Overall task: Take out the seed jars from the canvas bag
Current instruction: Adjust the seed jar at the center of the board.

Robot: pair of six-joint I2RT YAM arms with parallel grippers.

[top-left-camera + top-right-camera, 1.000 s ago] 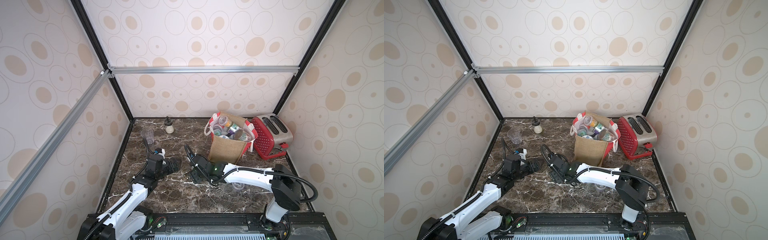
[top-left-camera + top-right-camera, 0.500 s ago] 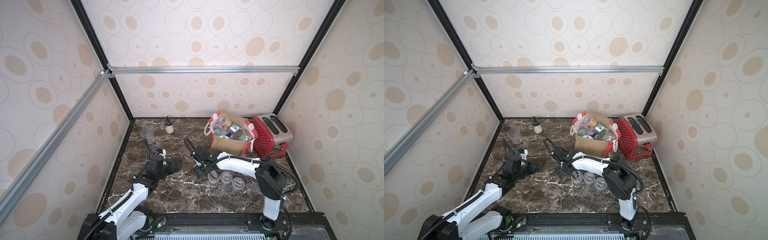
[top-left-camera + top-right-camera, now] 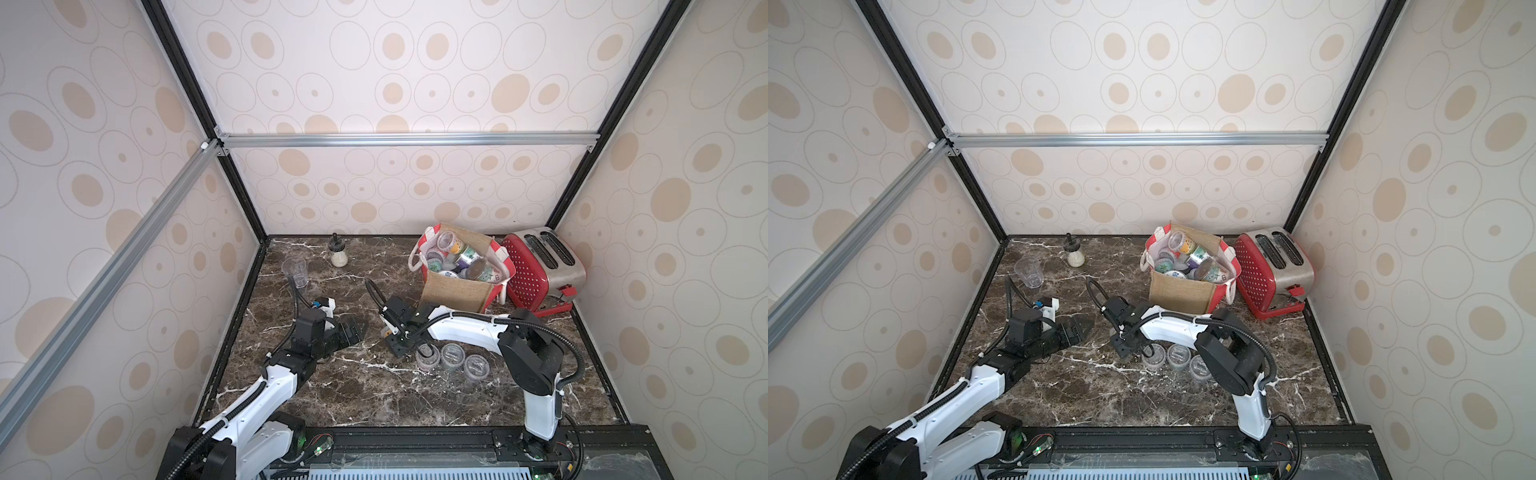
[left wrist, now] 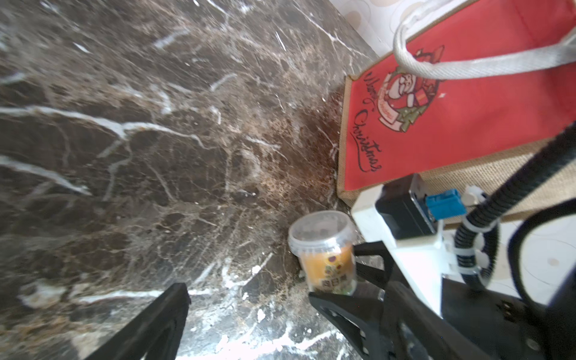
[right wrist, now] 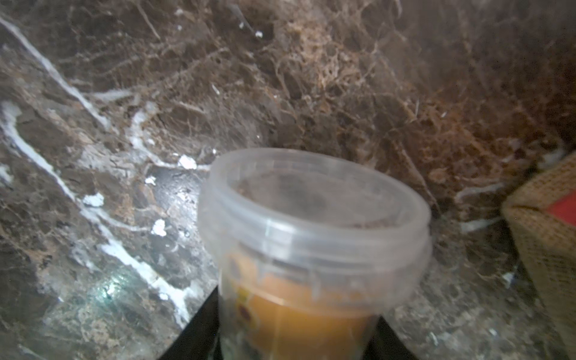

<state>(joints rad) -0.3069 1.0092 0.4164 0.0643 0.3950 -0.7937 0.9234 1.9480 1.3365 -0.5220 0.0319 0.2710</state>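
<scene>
two-arm workstation, shown in both top views and from each wrist. the canvas bag (image 3: 453,293) stands upright near the far right corner of the counter (image 3: 340,395), just beside a red toaster (image 3: 540,266). its mouth is open, and many seed jars (image 3: 459,259) lie jumbled inside. the left wrist view shows its red side panel (image 4: 486,124), printed with a santa and "merry christmas", and a white rope handle (image 4: 467,67).

three short jars (image 3: 453,354) with clear lids stand in a row on the counter in front of the bag, toward the middle. the leftmost is just beside the right claw (image 5: 296,311).

the right claw is at mid-counter, in front of the bag's left corner. it grips a taller orange-labelled jar (image 5: 311,237) by its body, a finger against each side, with the translucent lid facing up toward the wrist. whether the jar's base rests on the counter cannot be told.

the left claw (image 3: 355,329) is spread wide and holds nothing. it sits low over the counter to the left of the right claw, apart from the jar.

a glass shaker (image 3: 337,255) stands at the far edge, and a clear tumbler (image 3: 295,272) near the far left corner.
</scene>
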